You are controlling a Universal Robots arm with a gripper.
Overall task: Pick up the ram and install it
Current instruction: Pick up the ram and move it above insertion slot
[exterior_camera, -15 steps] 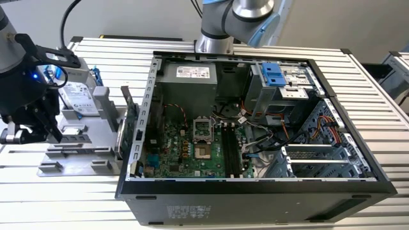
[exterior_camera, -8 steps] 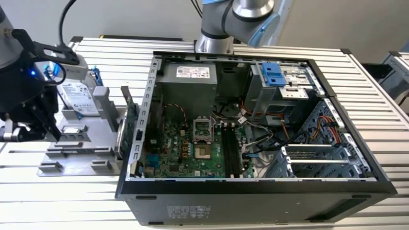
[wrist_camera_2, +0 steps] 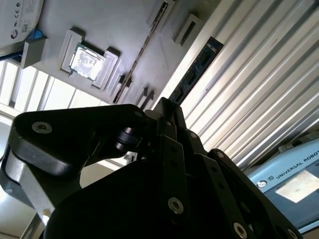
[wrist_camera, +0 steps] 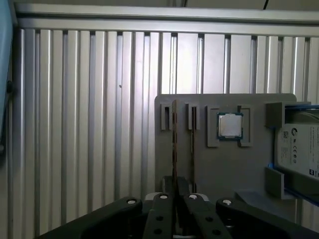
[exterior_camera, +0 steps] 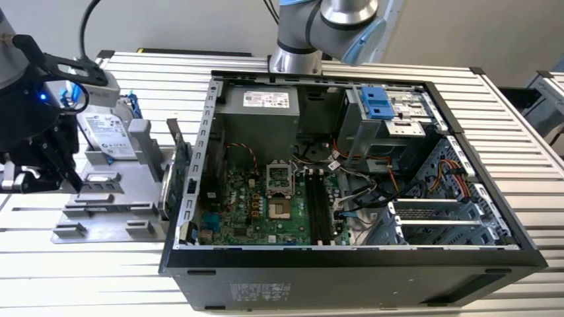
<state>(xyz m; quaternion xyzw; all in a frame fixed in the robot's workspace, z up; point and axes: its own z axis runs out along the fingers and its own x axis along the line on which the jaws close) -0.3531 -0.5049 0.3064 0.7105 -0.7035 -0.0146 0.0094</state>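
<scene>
The ram [wrist_camera_2: 197, 67] is a thin dark strip with chips that sticks out from between my fingertips in the second wrist view. In the first wrist view the ram [wrist_camera: 174, 142] shows edge-on as a narrow line over the grey holder tray [wrist_camera: 209, 164]. My gripper [wrist_camera_2: 167, 110] [wrist_camera: 174, 194] is shut on it. In the exterior view my gripper [exterior_camera: 49, 165] hangs at the far left, beside the tray [exterior_camera: 105, 198] and apart from the open computer case [exterior_camera: 352, 264]. Inside the case, the motherboard's long black memory slots [exterior_camera: 319, 205] lie near the middle.
The tray also carries a processor chip [wrist_camera: 230, 125] and a silver hard drive in a blue frame [exterior_camera: 110, 135]. A large green expansion card [exterior_camera: 176, 172] stands edge-on between tray and case. Cables [exterior_camera: 361, 191] and drive bays [exterior_camera: 387, 112] crowd the case's right half. The table [exterior_camera: 88, 264] is ribbed aluminium.
</scene>
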